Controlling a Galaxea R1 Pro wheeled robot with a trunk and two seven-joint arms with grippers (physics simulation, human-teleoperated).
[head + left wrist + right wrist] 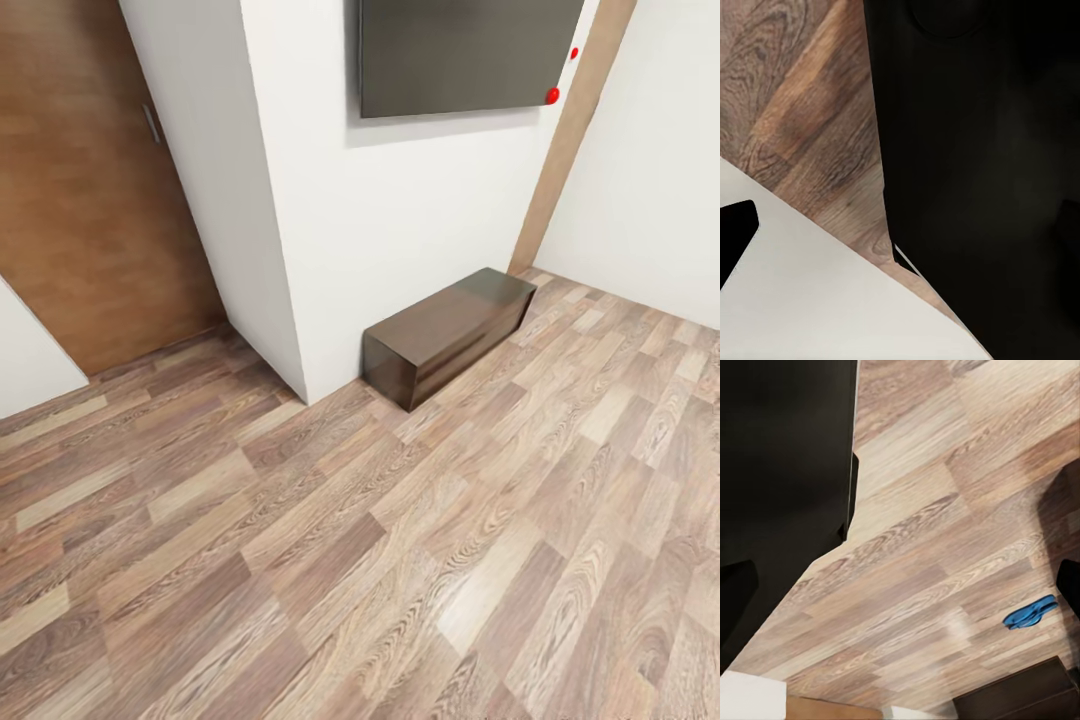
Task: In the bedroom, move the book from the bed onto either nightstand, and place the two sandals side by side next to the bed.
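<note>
A bright blue sandal (pixel 1030 613) lies flat on the brown plank floor in the right wrist view; at this size I cannot tell whether it is one sandal or two together. Just beyond it is a dark brown wooden edge (pixel 1016 695) that I cannot identify. My right gripper (pixel 900 592) is open, with dark fingertips (pixel 736 585) at both sides of that view and only floor between them. My left gripper (pixel 900 240) is also open, with one fingertip (pixel 735 232) over a white panel. The book, the bed and the nightstand are out of view.
In the head view a long low dark brown cabinet (pixel 450 335) stands against a white wall corner (pixel 290 280) under a dark wall screen (pixel 460 55). A brown wooden door (pixel 90 190) is at the left. Wood-plank floor (pixel 400 560) spreads in front. Black robot body (pixel 982 165) lies beside the left gripper.
</note>
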